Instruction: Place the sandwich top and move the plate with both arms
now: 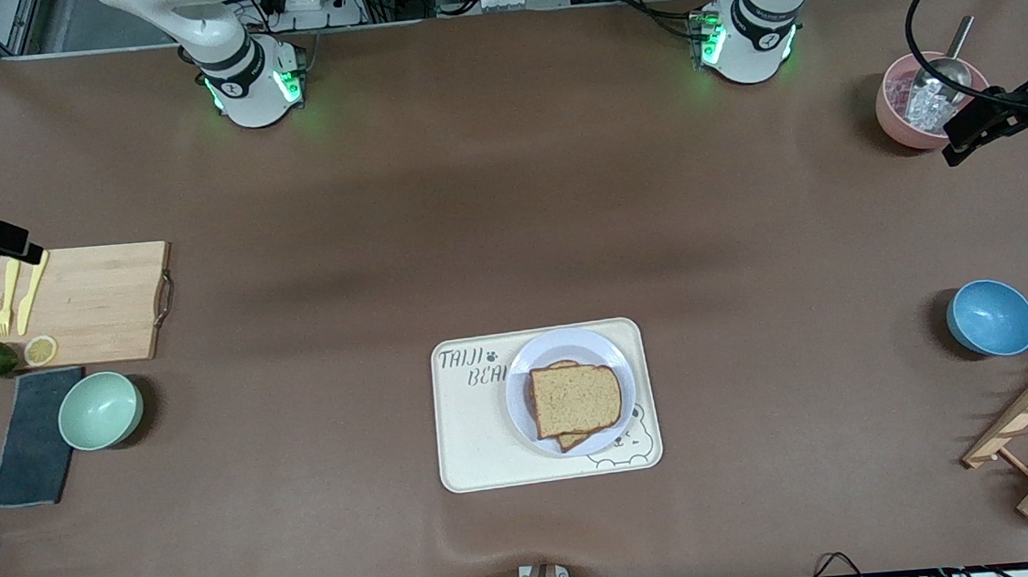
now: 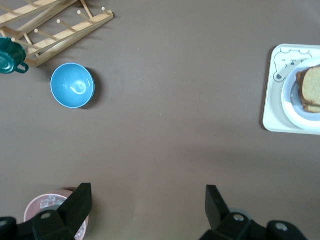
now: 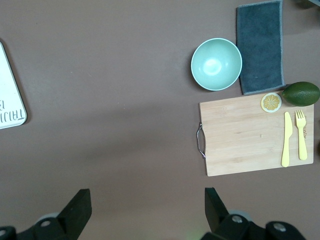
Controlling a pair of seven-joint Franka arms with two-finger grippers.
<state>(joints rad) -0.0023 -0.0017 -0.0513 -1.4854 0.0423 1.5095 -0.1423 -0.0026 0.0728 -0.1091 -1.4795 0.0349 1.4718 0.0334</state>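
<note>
already stacked | sandwich top (image 1: 576, 399) lies on the plate (image 1: 522, 389), squared over the lower slice | plate sits on the tray (image 1: 467, 448), toward its arm-side corner, so both arms must lift it | left gripper (image 2: 147, 207) over table edge by pink bowl (image 2: 37, 205), fingers wide | right gripper (image 3: 147, 207) over table edge by cutting board (image 3: 245, 135), fingers wide, waiting

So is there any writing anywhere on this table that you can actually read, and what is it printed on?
"TAIJI": top line printed on the cream tray.
"BEA": second line on the same tray; the plate covers whatever follows.
Small marks on the two arm bases: too small to read.
No other writing shows.
</note>
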